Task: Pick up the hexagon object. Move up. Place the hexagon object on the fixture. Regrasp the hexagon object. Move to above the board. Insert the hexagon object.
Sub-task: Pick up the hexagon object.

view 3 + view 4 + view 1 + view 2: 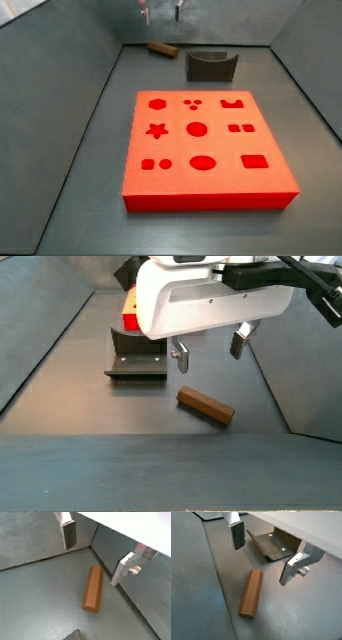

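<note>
Hexagon object (93,589), a brown six-sided bar, lying flat on the grey surface (40,597), below the gripper (93,554) and untouched by it; same bar in the wrist view (251,593) stretched lengthwise under the gap between the two fingers. In a side view (206,405) resting just under and slightly nearer the camera than the gripper (210,353); in a side view (163,48) seen small beneath the gripper (162,14). Gripper open, empty, raised clear of the bar, flat silver fingers (237,534) with dark pads spread wide apart, nothing between them. Fixture (272,545), a dark bracket on a base plate, standing beyond the fingertips in a wrist view, apart from the bar; in a side view (138,356) off to one side of the gripper, in a side view (211,66) just beside the bar. Board (201,150), bright red-orange with shaped holes, lying farther from the gripper past the fixture; only a red sliver (130,322) visible behind the gripper body in a side view.
</note>
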You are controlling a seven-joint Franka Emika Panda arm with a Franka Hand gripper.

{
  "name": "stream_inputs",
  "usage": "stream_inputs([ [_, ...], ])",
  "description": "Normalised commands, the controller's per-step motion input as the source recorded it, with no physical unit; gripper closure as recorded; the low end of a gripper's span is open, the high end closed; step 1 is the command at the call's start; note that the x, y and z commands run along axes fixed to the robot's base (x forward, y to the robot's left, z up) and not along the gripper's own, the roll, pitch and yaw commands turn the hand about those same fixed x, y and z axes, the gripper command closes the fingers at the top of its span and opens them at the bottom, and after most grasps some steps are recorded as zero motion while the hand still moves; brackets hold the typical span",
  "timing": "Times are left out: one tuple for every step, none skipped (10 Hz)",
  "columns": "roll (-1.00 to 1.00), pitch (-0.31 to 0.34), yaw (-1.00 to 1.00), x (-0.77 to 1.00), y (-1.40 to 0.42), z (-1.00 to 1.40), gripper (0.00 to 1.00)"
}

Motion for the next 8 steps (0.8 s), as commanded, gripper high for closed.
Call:
stream_inputs([
  [0.0, -0.003, 0.0, 0.0, 0.0, -0.02, 0.0],
  [0.0, -0.021, 0.0, 0.0, 0.0, -0.08, 0.0],
  [0.0, -0.04, 0.0, -0.01, 0.0, -0.14, 0.0],
  [0.0, -0.051, 0.0, -0.03, 0.0, -0.17, 0.0],
  [0.0, -0.057, 0.0, -0.06, 0.0, -0.17, 0.0],
  [0.0, -0.066, 0.0, -0.07, 0.0, -0.19, 0.0],
  [0.0, -0.066, 0.0, -0.09, 0.0, -0.2, 0.0],
  [0.0, -0.069, 0.0, -0.09, 0.0, -0.2, 0.0],
])
